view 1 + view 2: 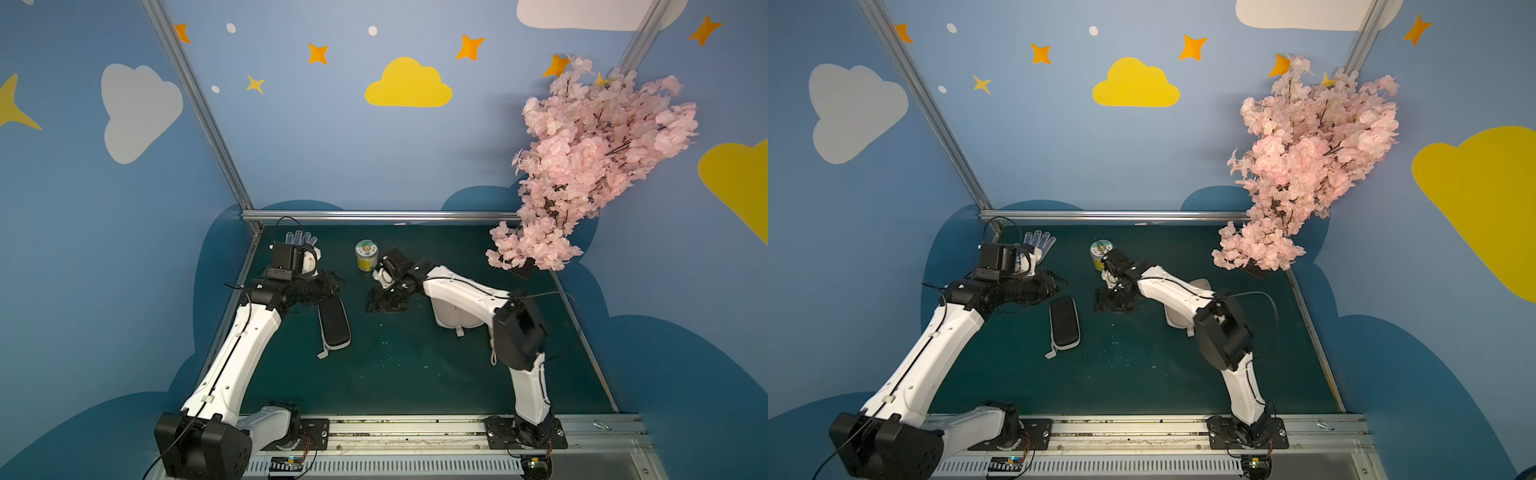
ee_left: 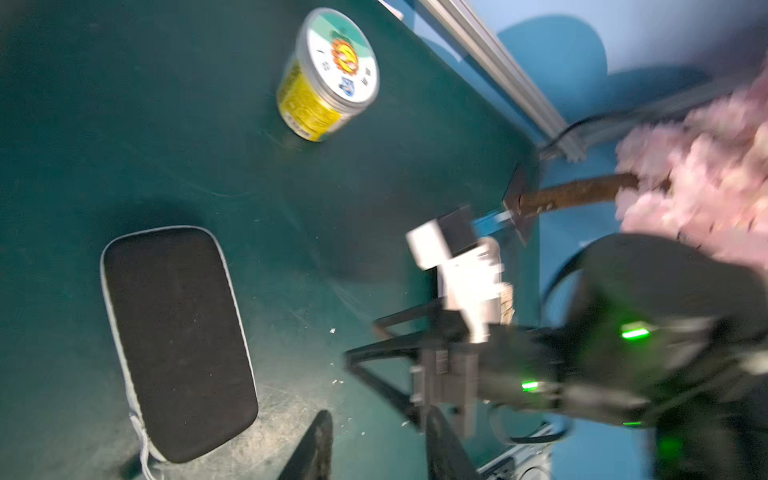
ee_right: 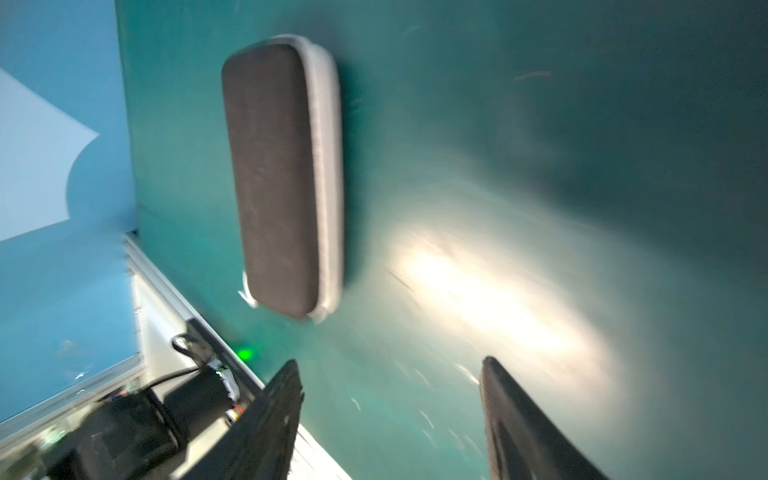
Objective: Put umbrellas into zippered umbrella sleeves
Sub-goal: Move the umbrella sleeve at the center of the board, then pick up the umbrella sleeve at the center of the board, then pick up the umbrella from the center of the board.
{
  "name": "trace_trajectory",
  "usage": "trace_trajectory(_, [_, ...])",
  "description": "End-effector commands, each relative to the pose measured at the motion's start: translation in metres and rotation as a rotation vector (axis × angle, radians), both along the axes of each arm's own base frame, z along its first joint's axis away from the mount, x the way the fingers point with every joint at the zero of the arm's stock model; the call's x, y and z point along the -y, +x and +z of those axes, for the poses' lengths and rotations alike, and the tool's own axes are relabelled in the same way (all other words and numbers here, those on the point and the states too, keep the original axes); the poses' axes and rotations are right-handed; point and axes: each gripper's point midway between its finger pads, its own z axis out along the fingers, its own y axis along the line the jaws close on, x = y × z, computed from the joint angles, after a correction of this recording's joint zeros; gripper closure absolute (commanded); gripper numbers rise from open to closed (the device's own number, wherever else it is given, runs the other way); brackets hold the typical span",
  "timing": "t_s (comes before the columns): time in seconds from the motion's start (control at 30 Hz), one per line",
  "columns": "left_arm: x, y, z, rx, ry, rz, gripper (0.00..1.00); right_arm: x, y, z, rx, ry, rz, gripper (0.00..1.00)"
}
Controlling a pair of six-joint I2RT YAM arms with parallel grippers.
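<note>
Held left claw (image 2: 378, 417) and right claw (image 3: 390, 363) parted, empty, black sleeve (image 1: 334, 322) lying near-edge to far-edge on tabletop (image 1: 415, 374), nearest left claw.

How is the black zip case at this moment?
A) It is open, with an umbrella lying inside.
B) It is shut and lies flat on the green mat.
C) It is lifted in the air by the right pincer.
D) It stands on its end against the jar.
B: the black case lies flat on the green mat, and the right wrist view shows its shell shut all along the edge, with nothing sticking out.
</note>
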Motion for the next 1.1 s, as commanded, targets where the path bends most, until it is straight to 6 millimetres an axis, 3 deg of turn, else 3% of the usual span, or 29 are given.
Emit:
trace_trajectory(0.0, [0.047, 0.007, -0.025, -0.004, 0.01, -0.079, 0.47, 0.119, 0.002, 0.013, 0.046, -0.26, -0.061, 0.33])
trace_trajectory(0.13, [0.129, 0.02, -0.055, -0.035, -0.028, -0.213, 0.37, 0.203, 0.0, 0.025, 0.109, -0.467, -0.155, 0.32])
trace_trajectory(0.23, [0.185, 0.028, -0.085, -0.088, -0.015, -0.309, 0.33, 0.257, -0.008, 0.016, 0.064, -0.56, -0.258, 0.29])
trace_trajectory(0.33, [0.221, 0.03, -0.123, -0.2, 0.027, -0.387, 0.33, 0.305, -0.013, 0.002, 0.011, -0.583, -0.418, 0.22])
trace_trajectory(0.43, [0.235, 0.039, -0.15, -0.245, 0.063, -0.398, 0.32, 0.339, -0.013, -0.014, -0.02, -0.577, -0.563, 0.17])
trace_trajectory(0.5, [0.242, 0.046, -0.161, -0.262, 0.072, -0.397, 0.32, 0.347, -0.007, -0.03, -0.05, -0.518, -0.631, 0.17])
trace_trajectory(0.73, [0.253, 0.057, -0.194, -0.321, 0.085, -0.392, 0.39, 0.34, 0.015, -0.069, -0.121, -0.425, -0.64, 0.17])
trace_trajectory(1.07, [0.245, 0.057, -0.207, -0.352, 0.038, -0.357, 0.79, 0.338, 0.019, -0.11, -0.213, -0.397, -0.646, 0.26])
